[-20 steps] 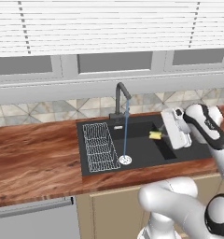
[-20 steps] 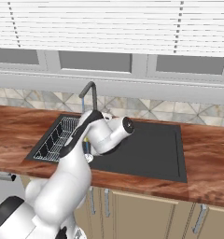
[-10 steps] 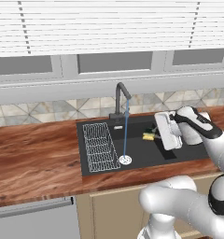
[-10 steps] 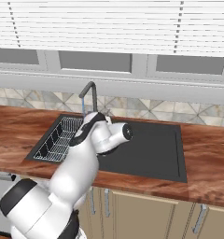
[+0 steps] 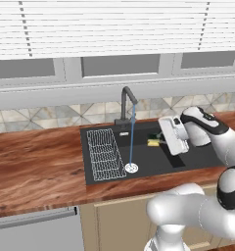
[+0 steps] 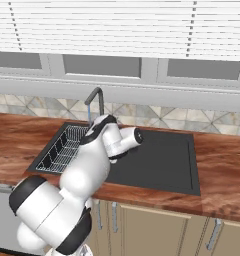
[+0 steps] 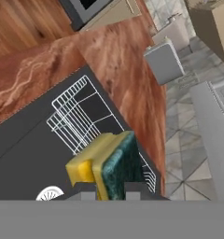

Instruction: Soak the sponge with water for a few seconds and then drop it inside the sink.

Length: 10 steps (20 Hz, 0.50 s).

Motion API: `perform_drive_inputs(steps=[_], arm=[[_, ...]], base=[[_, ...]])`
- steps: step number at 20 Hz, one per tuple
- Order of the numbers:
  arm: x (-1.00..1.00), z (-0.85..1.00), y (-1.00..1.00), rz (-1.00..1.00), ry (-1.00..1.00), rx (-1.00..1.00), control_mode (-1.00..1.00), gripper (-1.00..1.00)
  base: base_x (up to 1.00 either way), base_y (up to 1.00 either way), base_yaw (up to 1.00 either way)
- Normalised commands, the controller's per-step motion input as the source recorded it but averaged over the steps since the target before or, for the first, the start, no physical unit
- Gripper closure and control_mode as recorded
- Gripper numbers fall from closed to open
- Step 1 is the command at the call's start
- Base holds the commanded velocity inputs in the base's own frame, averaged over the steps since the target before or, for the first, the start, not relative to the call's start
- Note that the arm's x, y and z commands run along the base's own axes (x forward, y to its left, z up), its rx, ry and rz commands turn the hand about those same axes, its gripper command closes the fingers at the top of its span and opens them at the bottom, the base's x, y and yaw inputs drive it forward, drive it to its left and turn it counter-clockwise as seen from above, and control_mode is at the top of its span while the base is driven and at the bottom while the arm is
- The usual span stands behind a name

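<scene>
You had the brown wooden counter (image 5: pixel 36 162) spread out to the left of the gripper (image 7: pixel 109 190) and carrying on to its right, level with or just below it. Behind the gripper ran the patterned tile backsplash (image 5: pixel 56 115), and above that sat a row of grey windows (image 5: pixel 122 64). Higher up, well above the gripper, hung the white blinds (image 5: pixel 114 24). Below the gripper and nearer to you stood the beige cabinet doors (image 6: pixel 157 225) with their slim metal handles (image 6: pixel 212 233). Far down to its left was a grey appliance front (image 5: pixel 36 230).
</scene>
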Motion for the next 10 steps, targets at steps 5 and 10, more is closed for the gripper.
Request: perform_drive_inputs(steps=[5,10], arm=[[0.12,0.00,0.08,0.10,0.00,-0.03,-1.00,1.00],[0.23,-0.09,0.07,0.08,-0.02,-0.03,-1.00,1.00]], base=[[0.00,0.00,0.00],[0.00,0.00,0.00]])
